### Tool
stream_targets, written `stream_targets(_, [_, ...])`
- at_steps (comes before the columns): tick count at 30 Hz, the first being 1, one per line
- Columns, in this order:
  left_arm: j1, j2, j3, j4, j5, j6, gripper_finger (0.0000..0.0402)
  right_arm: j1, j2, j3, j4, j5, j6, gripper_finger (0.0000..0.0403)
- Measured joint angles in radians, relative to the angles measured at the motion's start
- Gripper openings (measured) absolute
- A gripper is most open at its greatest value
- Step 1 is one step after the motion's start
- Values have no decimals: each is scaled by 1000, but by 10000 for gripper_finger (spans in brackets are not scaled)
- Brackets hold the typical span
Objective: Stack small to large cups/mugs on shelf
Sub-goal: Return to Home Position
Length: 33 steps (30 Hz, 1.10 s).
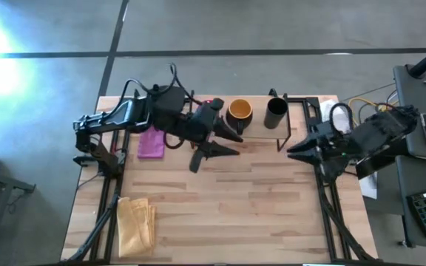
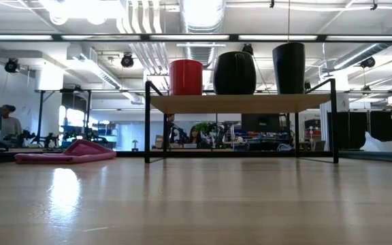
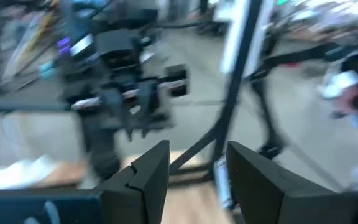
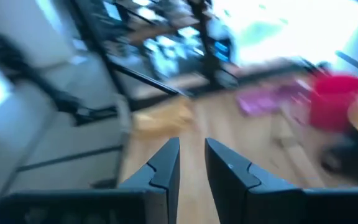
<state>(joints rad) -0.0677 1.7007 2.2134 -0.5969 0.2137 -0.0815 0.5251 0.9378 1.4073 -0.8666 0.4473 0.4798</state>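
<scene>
Fingers (image 3: 148, 177) of my left gripper (image 3: 197, 146) stand apart with nothing between them. My right gripper (image 4: 191, 144) shows only a narrow gap and also holds nothing. I take the middle of the table (image 1: 235, 207) as the clock centre and the shelf side as twelve. My left gripper then hangs at about twelve o'clock, just before the shelf (image 2: 240, 103), and my right one waits near two o'clock by the table's edge. A pink cloth (image 1: 152, 143) lies at ten o'clock and a yellow cloth (image 1: 135, 222) at seven. Farther, at twelve, all three stand upright in a row on the shelf: the red mug (image 2: 186, 77) toward nine o'clock, the dark mug (image 2: 234, 73) in the middle, the black cup (image 2: 288, 68) toward three. They are close together, but I cannot tell if they touch. I judge the placing done, with only my retreat left. The mugs look like glazed ceramic: stiff, rather heavy, slippery, easy to chip. To take one again, I would pinch its wall at the rim, one finger inside. The tall black cup may tip.
</scene>
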Motion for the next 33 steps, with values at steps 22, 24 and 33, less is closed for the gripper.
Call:
stream_targets(22, [145, -247, -723, 721, 148, -172, 146, -7, -341, -392, 475, -286, -140, 68])
stream_targets(24, [161, -334, -809, 734, 95, -160, 146, -7, -427, -458, 517, -286, -149, 68])
stream_targets(33, [171, -625, -1306, 1199, 170, -157, 146, -6, -691, -721, 662, -317, -226, 68])
